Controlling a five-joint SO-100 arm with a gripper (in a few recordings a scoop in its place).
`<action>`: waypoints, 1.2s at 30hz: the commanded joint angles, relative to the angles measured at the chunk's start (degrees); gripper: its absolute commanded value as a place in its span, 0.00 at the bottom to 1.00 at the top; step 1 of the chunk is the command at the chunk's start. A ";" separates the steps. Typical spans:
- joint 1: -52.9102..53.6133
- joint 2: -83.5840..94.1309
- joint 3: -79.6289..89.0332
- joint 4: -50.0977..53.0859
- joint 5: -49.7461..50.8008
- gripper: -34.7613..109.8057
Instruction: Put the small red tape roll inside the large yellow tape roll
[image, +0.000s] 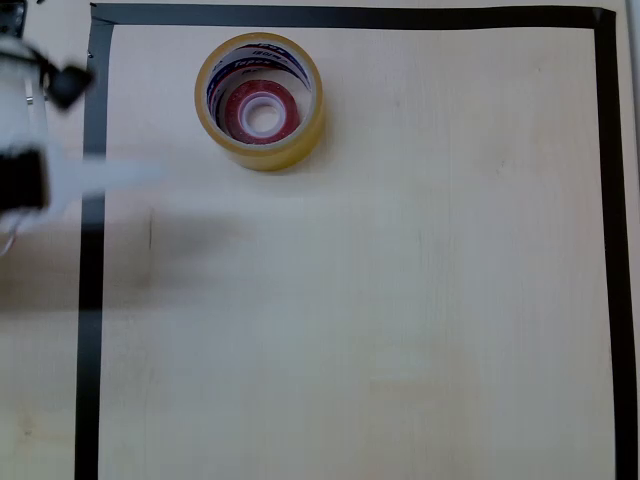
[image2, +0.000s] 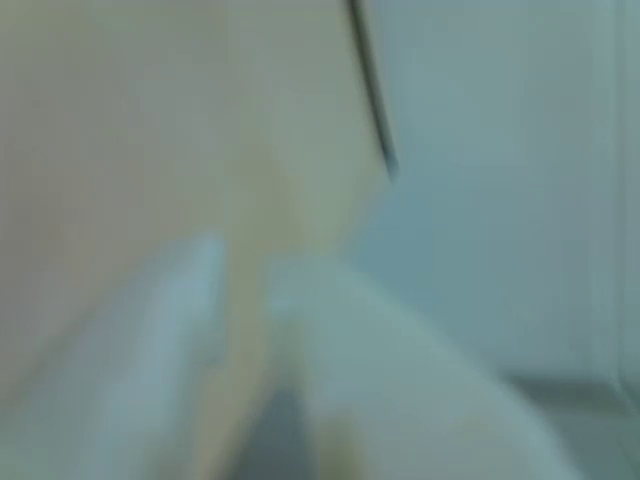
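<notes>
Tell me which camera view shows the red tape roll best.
The overhead view. There the red tape roll is sharp and seen from above, lying inside the yellow tape roll on the wooden table. The wrist view is strongly blurred, and I cannot make out the red roll in it.

A red roll (image: 262, 112) with white core is seen; the yellow roll (image: 259, 100) has blue-red lettering; the pale wood table (image: 380, 300) is bordered by black tape (image: 92, 250).
</notes>
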 joint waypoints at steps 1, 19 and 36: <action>7.73 6.94 1.14 -1.14 0.70 0.24; 10.02 6.94 13.80 14.68 0.00 0.24; 10.99 6.94 12.92 16.44 -5.71 0.32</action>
